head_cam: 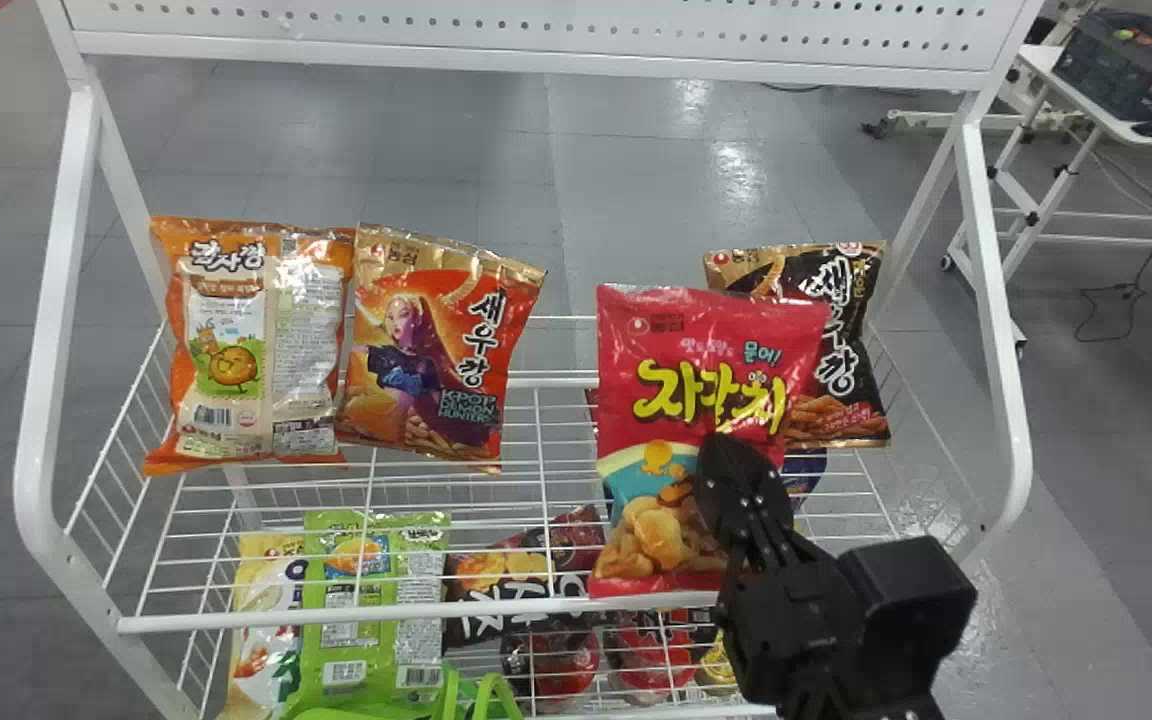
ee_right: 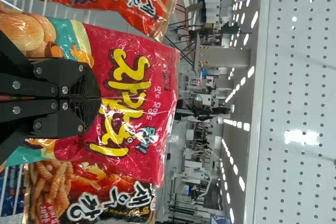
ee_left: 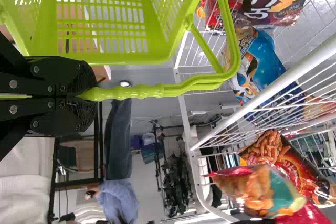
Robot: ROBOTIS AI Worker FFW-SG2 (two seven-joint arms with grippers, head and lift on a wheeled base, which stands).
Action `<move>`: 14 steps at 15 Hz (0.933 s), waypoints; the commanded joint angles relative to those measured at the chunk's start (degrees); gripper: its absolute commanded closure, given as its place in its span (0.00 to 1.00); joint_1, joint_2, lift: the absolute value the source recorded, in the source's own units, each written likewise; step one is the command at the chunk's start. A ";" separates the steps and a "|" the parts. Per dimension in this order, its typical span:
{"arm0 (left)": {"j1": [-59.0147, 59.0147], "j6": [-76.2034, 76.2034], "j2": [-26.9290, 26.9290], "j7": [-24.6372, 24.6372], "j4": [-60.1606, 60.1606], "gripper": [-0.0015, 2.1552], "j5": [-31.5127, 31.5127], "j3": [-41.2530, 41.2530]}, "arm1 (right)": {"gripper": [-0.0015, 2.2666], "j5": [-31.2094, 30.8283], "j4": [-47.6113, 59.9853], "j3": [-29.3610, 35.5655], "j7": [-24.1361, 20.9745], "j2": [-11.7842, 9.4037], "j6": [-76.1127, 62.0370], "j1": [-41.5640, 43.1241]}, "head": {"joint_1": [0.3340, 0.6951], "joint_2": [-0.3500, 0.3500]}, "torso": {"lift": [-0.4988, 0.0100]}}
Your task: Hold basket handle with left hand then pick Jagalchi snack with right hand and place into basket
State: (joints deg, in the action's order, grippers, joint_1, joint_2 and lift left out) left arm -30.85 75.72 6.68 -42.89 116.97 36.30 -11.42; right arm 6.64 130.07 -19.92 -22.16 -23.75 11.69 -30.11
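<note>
Right gripper (head_cam: 736, 455): closed on the front of the Jagalchi snack, its fingers pressed together at the printed face with the film bunched about them.
Jagalchi snack (head_cam: 701, 340): upright, face toward the robot, above the front part of the upper shelf; it looks drawn forward of its neighbours, though whether its bottom edge touches the wires I cannot tell.
Black snack bag (head_cam: 851, 350): behind the red one and partly hidden by it.
Orange snack bags (head_cam: 441, 350): two, side by side on the robot's left of the same wire rack (head_cam: 366, 615).
Left gripper (ee_left: 86, 95): clamped on the basket handle (ee_left: 142, 92).
Green basket (ee_left: 46, 30): hanging by that handle, low and in front of the rack.
Step in hand: the pick, by the look of it gripped and ready to carry; placing is undone.
Next move: bring the bag clear of the front rail, then across toward the robot's left and down over the basket's opening, the left arm steady. The pinch takes only the front film, so a snag on the rail could pull it loose.
</note>
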 commanded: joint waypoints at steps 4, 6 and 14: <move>-1.14 -1.75 -0.26 -0.26 -0.43 0.80 -0.18 -0.44 | 0.83 -0.05 5.02 -0.74 -0.08 -4.99 4.62 -7.25 | 1.00 0.34 | 0.96; -1.32 -1.93 -0.44 -0.26 -0.43 0.80 -0.26 -0.53 | 0.83 -0.05 6.78 -1.35 -0.08 -6.84 7.61 -9.88 | 1.00 0.35 | 0.96; -2.29 -2.81 -0.70 -0.88 -0.08 0.80 -0.09 -1.50 | 0.83 0.13 6.78 -4.60 -1.05 -11.94 13.06 -14.01 | 1.00 0.38 | 0.96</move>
State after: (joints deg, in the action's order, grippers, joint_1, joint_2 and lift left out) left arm -32.98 72.91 5.98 -43.70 116.78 36.04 -12.72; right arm 6.72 136.89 -24.39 -23.20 -35.08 23.67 -43.58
